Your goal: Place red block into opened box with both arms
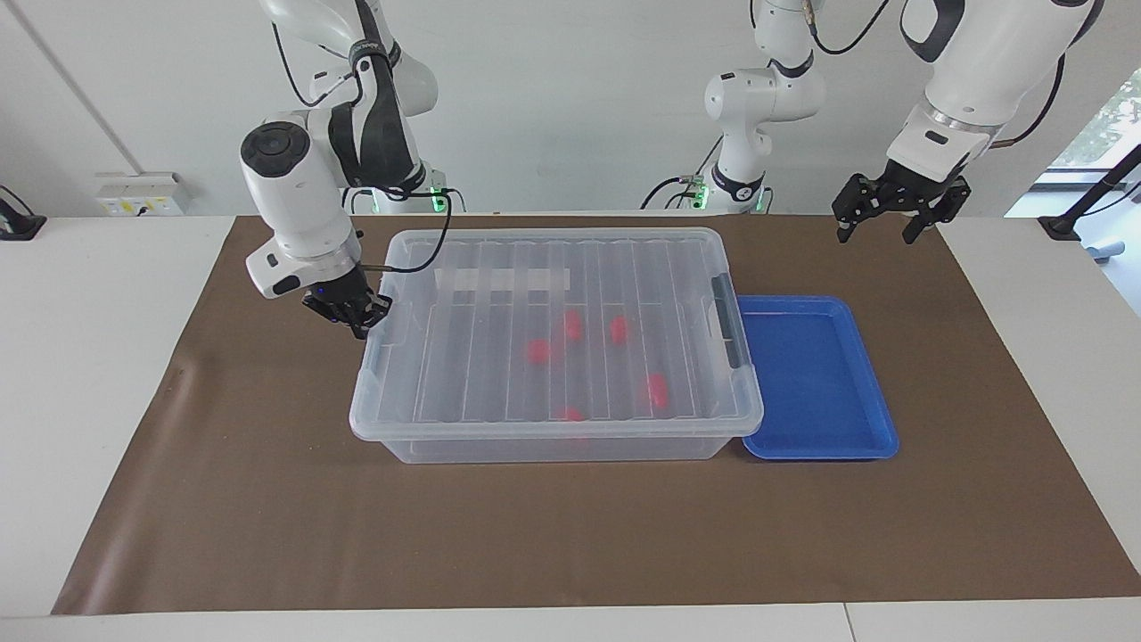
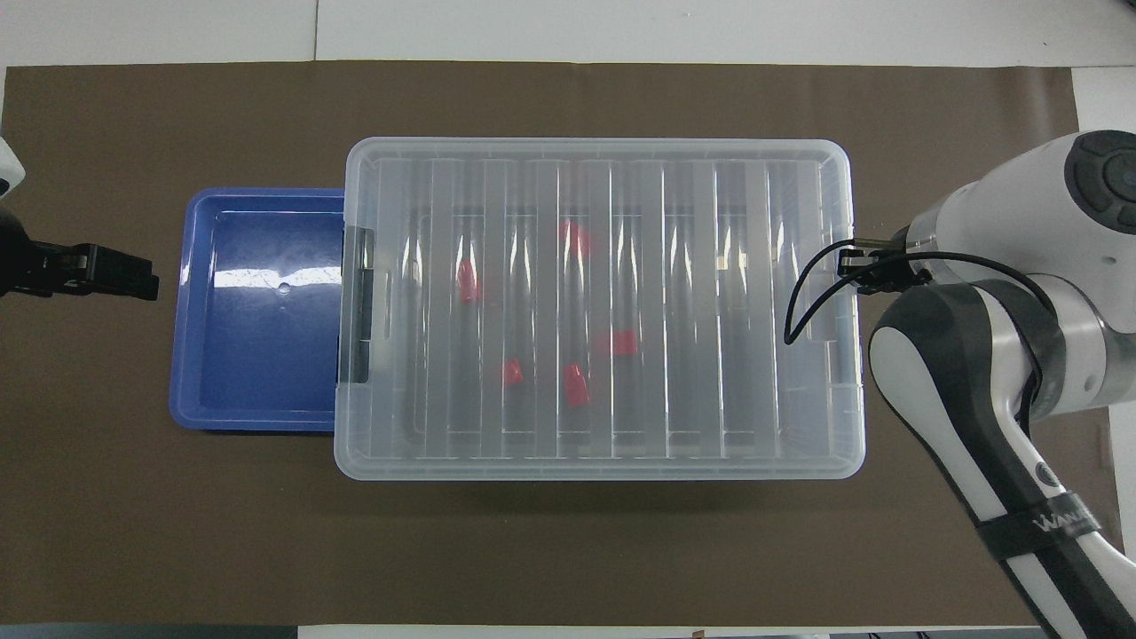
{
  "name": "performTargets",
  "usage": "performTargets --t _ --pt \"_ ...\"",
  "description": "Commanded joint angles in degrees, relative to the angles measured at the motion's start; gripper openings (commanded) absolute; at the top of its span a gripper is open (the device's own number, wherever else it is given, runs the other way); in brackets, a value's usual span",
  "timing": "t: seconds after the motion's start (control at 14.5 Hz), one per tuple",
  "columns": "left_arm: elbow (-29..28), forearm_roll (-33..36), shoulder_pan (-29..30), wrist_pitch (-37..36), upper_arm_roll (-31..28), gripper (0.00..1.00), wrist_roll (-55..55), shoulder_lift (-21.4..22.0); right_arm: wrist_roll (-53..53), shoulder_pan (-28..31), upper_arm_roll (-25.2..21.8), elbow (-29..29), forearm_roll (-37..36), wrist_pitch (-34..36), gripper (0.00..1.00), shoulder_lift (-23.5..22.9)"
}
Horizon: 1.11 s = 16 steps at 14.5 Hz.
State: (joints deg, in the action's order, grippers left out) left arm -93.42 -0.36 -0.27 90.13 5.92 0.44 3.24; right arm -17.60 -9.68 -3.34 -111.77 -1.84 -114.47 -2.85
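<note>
You have the box (image 1: pixel 557 428), a clear plastic bin, with its ribbed see-through lid (image 1: pixel 553 330) lying squarely over it on the brown mat (image 1: pixel 267 499). Several small red blocks (image 1: pixel 657 390) show through the lid, inside the box. Your right gripper (image 1: pixel 349 312) sits at the lid's edge toward the right arm's end, fingertips pinched together; whether it grips the rim is hard to judge. Your left gripper (image 1: pixel 894 212) hangs with jaws spread, empty, over the mat near the shallow blue tray (image 1: pixel 878 406), which lies just beside the box.
</note>
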Motion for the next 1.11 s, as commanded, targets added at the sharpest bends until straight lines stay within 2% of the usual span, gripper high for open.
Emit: performTargets --t 0.0,0.28,0.48,0.62,0.69,0.76,1.04 --pt "3.59 -0.87 0.35 -2.07 -0.03 1.0 0.88 -2.62 -0.77 0.1 0.09 -1.35 0.08 -0.14 0.0 1.18" --pt "3.59 -0.95 0.44 -1.8 -0.03 1.0 0.88 -2.8 0.37 0.37 0.0 0.22 -0.01 1.96 0.0 0.83" --pt "3.33 -1.04 0.53 -1.72 -0.03 1.0 0.88 -2.71 2.39 1.77 -0.17 4.97 0.16 8.36 0.0 0.39" --pt "3.33 -1.04 0.53 -1.89 -0.03 1.0 0.88 -2.71 8.42 3.0 -0.26 6.55 -0.01 10.57 0.0 0.91" --pt "3.33 -1.04 0.62 -1.89 -0.03 1.0 0.88 -2.71 10.98 4.14 -0.43 7.08 0.08 11.54 0.42 1.26" --pt "3.33 -1.04 0.62 -1.89 -0.12 1.0 0.88 -2.71 13.27 5.89 -0.26 8.05 0.51 12.59 0.99 1.96" --pt "3.33 -1.04 0.62 -1.89 -0.12 1.0 0.88 -2.62 15.66 7.22 -0.26 18.75 0.69 23.12 1.0 1.44"
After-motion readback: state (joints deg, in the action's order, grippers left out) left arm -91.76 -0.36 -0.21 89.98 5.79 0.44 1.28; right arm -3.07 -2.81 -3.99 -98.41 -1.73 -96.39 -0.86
